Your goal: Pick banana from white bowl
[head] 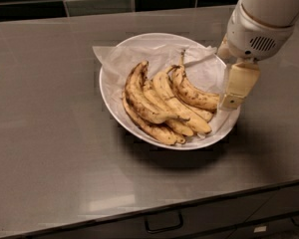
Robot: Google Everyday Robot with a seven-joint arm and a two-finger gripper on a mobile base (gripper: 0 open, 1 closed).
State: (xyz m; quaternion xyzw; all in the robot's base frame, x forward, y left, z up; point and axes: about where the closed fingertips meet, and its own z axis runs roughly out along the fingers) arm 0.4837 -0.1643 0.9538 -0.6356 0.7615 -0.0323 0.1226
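Spotting gripper [229, 102] low at right rim of white bowl [105, 101] on counter [50, 148], tip just beside right end of banana [195, 94]. It's mostly open, not holding anything.

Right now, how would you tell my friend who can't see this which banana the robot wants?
On the grey counter sits a white bowl. In it, find the banana on the right, closest to the gripper over the rim. Unlike the longer bunched bananas, it is short, curved, brown-speckled, with a long thin dark stem pointing backward.
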